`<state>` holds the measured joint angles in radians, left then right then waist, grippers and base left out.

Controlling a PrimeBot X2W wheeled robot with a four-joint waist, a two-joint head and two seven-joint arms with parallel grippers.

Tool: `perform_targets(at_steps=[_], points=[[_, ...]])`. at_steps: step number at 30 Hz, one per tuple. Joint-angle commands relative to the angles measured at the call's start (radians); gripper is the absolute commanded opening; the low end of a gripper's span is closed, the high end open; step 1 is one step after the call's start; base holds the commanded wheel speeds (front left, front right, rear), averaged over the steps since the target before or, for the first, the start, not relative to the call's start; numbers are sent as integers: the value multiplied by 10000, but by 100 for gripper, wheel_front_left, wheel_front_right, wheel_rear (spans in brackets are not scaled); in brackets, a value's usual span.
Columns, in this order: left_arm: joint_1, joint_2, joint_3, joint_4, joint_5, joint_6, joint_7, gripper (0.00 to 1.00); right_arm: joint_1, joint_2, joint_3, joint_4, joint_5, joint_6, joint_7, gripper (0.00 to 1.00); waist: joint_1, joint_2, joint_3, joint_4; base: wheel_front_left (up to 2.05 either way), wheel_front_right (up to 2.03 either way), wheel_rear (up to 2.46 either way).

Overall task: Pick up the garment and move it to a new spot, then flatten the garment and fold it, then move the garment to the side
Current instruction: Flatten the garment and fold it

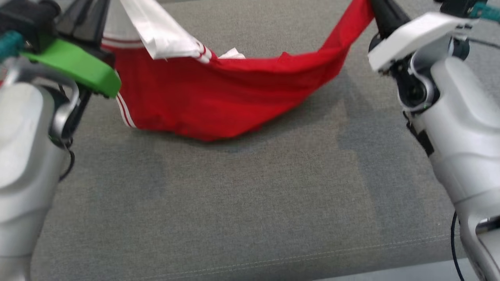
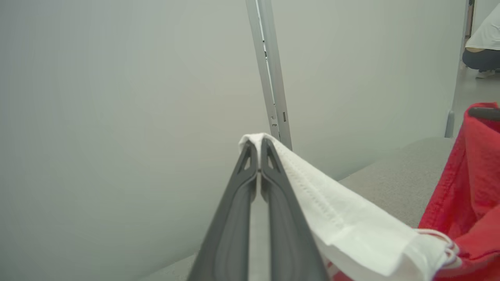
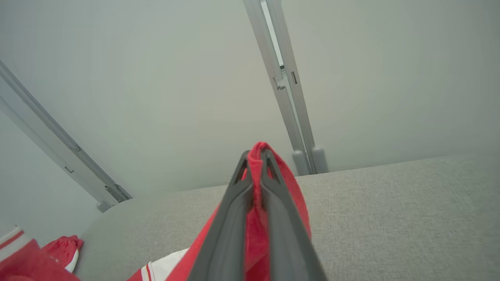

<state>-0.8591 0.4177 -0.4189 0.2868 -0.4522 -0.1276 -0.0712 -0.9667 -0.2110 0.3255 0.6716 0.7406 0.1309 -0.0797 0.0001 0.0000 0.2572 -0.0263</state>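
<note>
I have both arms lifted and spread wide. My left gripper is pinched tight on the garment, and my right gripper is clamped on it too.

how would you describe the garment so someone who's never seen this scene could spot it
Start at the grey fabric surface before the robot. Above it a red cloth garment hangs between the left gripper and the right gripper, both shut on it. Its bright red with white striped trim stands out from the plain grey.
</note>
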Motion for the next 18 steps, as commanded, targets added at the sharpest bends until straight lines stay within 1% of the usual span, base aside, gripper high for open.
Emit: perform_targets(at_steps=[1,2,3,5,6,8,10,12,14,18], points=[[-1059,247,-270,206,-393,-33,134,0,-951,41,-175,377,275,-3,85,0,-1,0,1187,-344,0,0,0],[-1639,401,-461,326,-554,-33,218,0,-1518,65,-245,624,313,-3,138,0,-1,0,1401,-360,0,0,0],[-1639,401,-461,326,-554,-33,218,0,-1518,65,-245,624,313,-3,138,0,-1,0,1401,-360,0,0,0],[-2780,505,-783,538,-1041,-27,383,0,-2608,202,-539,1141,576,-2,228,0,-1,0,1812,-352,0,0,0],[-3384,648,-999,636,-1121,-27,489,0,-3199,217,-700,1405,627,-2,227,0,-1,0,2019,-356,0,0,0],[-4485,667,-1309,904,-1588,-25,651,0,-4277,251,-932,1966,638,-2,200,0,-1,0,2381,-323,0,0,0],[-5549,805,-1575,1329,-1777,-26,736,0,-5221,338,-1090,2598,478,-2,52,0,-1,0,2621,-325,0,0,0],[-6419,771,-1722,1878,-2099,-26,745,0,-6026,523,-1225,3304,295,-2,-99,0,-1,0,2694,-367,0,0,0],[-7312,775,-1857,2440,-2145,-26,679,0,-6854,669,-1407,4016,149,-2,-308,0,-1,0,2689,-438,0,0,0],[-8578,548,-2093,3795,-2260,-27,512,0,-8024,862,-1647,5372,-313,-2,-958,0,-1,0,2383,-515,0,0,0]])
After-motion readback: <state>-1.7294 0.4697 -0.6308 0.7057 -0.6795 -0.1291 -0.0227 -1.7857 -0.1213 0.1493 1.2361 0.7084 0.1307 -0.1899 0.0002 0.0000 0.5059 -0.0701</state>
